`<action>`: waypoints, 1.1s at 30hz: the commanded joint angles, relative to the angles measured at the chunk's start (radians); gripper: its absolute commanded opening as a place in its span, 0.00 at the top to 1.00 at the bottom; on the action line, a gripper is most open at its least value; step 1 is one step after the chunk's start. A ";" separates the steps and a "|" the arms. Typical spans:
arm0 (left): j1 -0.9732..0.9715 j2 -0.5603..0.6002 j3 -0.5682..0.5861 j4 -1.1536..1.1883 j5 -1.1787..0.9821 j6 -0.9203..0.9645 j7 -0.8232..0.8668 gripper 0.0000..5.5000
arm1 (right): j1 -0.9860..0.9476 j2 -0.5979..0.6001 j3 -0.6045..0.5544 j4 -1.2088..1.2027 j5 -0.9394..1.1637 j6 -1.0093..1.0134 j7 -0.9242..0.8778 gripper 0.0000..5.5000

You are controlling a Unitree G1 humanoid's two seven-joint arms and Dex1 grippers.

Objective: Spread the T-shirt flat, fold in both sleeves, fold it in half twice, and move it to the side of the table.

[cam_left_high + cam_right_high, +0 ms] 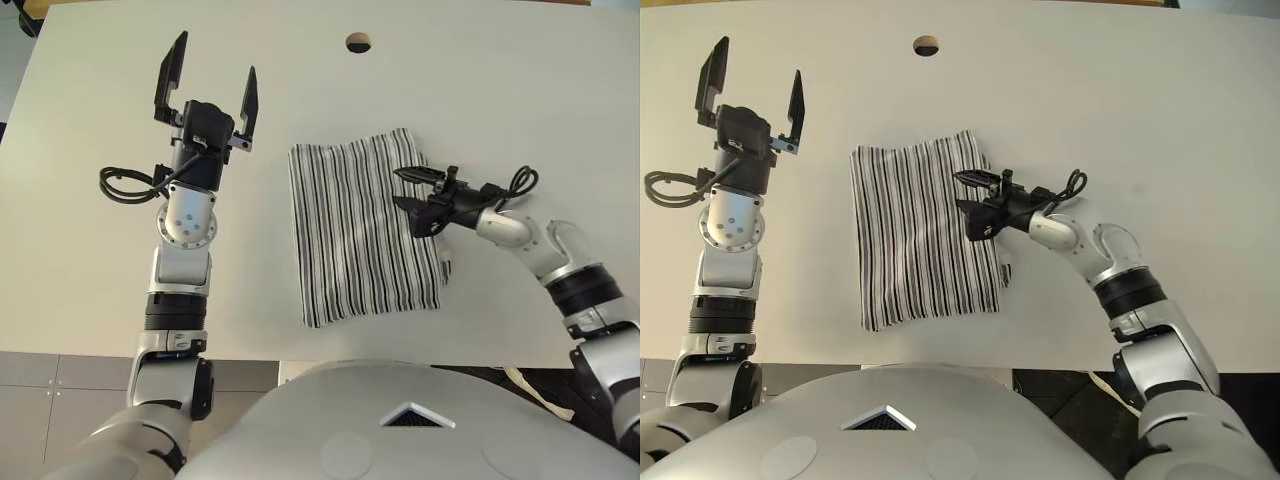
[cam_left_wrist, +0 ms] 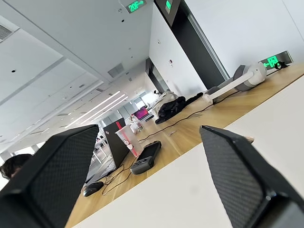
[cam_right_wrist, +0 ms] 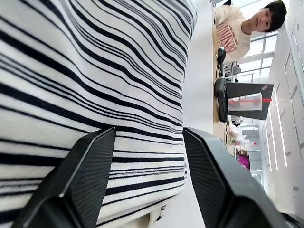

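Striped T-shirt [image 1: 362,232] lies folded, seemingly flat, mid-table [image 1: 100,80].

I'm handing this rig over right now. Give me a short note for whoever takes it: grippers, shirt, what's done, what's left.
Shirt: the black-and-white striped fabric T-shirt lies as a compact folded rectangle near the middle of the white table.
Left gripper: open, empty, raised above the table to the shirt's left.
Right gripper: open, low over the shirt's right edge, not closed on it.
Done: no sleeves stick out and the folding looks finished; the fold count cannot be confirmed.
Left: grip the shirt and move it to the table's side.
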 commanded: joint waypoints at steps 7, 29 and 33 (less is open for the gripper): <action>0.066 0.135 -0.014 -0.005 0.049 -0.102 -0.094 0.28 | 0.051 -0.020 -0.123 -0.175 0.043 0.046 -0.063 0.52; 0.410 0.519 -0.295 -0.298 0.081 -0.270 -0.651 0.27 | 0.627 -0.369 -0.305 -0.624 0.183 0.024 0.361 0.37; 0.385 0.504 -0.338 -0.276 0.099 -0.278 -0.662 0.27 | 0.581 -0.356 -0.245 -0.605 0.177 0.012 0.383 0.37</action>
